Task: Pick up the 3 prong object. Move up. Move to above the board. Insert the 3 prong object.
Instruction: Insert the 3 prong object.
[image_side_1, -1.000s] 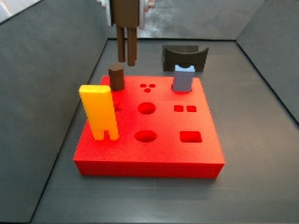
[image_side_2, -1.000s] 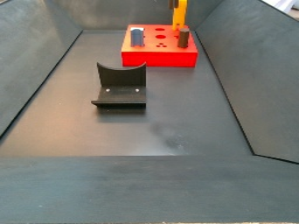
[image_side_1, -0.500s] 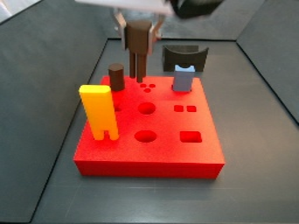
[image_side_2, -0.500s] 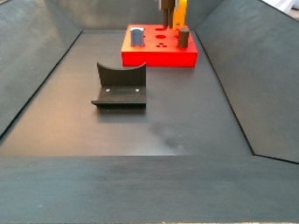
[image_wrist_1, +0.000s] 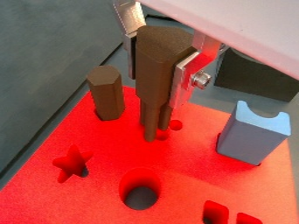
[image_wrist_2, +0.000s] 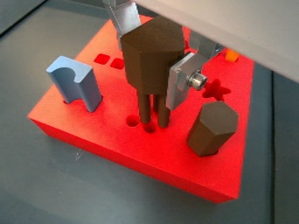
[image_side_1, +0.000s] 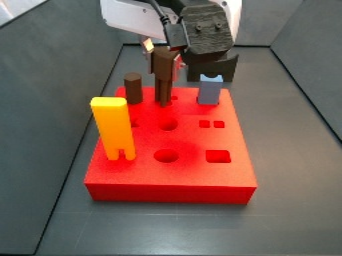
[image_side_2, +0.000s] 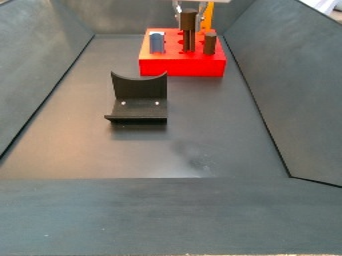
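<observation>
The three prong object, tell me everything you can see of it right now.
The 3 prong object is a slim, matte dark brown post, upright, clamped between the silver fingers of the gripper. Thin prongs at its lower end reach the small holes in the red board, beside a shorter brown cylinder.

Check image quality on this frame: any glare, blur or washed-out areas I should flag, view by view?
In both wrist views, the gripper holding the 3 prong object is sharp; a pale body fills the upper corner. In a side view the board is saturated red and the gripper housing soft. In the far side view the board is small, detail lost.
</observation>
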